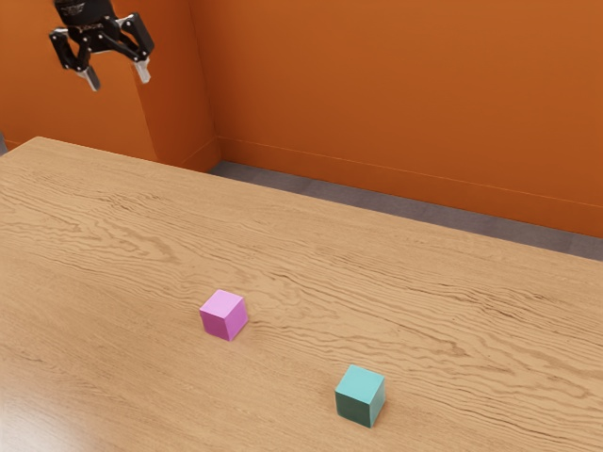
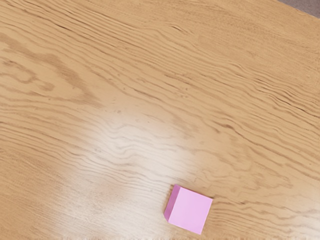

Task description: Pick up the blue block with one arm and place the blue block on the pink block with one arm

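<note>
Black two-finger gripper [image 1: 118,77] hangs high above table level, near the far corner of the light-brown wood-grain table [image 1: 424,311]. Fingers spread wide, nothing between them. The arm above the hand is cut off at the frame's edge, so just the hand's lower body and fingers show.

Small teal-blue cubic block [image 1: 360,395] sits flat on the table, far below the hand and the farthest thing from it. Nothing touches it. Its shaded faces read dark green, so the exact hue is hard to judge.

Small pink cubic block [image 1: 223,314] stands on the table roughly between the hand and the teal-blue block, nearer the hand than that block is and well apart from both.

Wrist view: the pink block [image 2: 188,209] lies well below the hand, off to one side rather than straight under it. Pale glare patch [image 2: 140,150] washes out the grain beside it. A sliver of grey floor [image 2: 306,4] shows past the table's edge.
</note>
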{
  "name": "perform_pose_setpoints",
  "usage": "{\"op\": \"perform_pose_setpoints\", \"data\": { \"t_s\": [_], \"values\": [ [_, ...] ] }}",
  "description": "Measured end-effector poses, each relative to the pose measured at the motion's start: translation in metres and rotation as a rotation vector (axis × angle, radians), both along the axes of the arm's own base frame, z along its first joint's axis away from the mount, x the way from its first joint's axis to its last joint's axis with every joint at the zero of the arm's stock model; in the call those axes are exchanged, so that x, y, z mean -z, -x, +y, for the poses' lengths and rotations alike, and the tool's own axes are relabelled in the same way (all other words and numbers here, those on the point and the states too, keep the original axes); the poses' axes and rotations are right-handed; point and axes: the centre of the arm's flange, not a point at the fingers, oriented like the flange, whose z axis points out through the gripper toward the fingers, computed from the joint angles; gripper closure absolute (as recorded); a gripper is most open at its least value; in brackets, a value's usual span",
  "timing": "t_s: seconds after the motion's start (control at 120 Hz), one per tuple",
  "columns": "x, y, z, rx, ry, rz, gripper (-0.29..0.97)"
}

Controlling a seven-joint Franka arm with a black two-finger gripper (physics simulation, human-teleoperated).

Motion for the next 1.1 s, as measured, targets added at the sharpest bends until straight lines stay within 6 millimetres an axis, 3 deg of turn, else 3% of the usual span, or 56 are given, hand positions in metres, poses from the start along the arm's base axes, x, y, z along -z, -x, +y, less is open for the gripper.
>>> {"op": "perform_pose_setpoints", "data": {
  "t_s": [0.142,0.217,0.292,0.375,0.425,0.617,0.85,0.975,1.025,1.1],
  "values": [
    [-0.002,0.001,-0.003,0.031,0.014,-0.003,0.02],
    [-0.076,0.035,-0.025,0.083,-0.022,-0.135,0.02],
    [-0.100,0.047,-0.063,0.155,-0.038,-0.175,0.02],
    [-0.094,0.038,-0.127,0.256,-0.051,-0.157,0.02],
    [-0.088,0.035,-0.144,0.277,-0.057,-0.144,0.02],
    [-0.074,0.026,-0.160,0.251,-0.135,-0.130,0.02],
    [-0.032,0.008,-0.105,0.132,-0.151,-0.043,0.02],
    [-0.039,0.023,-0.095,0.133,-0.130,-0.036,0.02],
    [-0.032,0.029,-0.101,0.144,-0.122,0.027,0.02],
    [-0.018,0.037,-0.125,0.188,-0.114,0.129,0.02]
  ]
}}
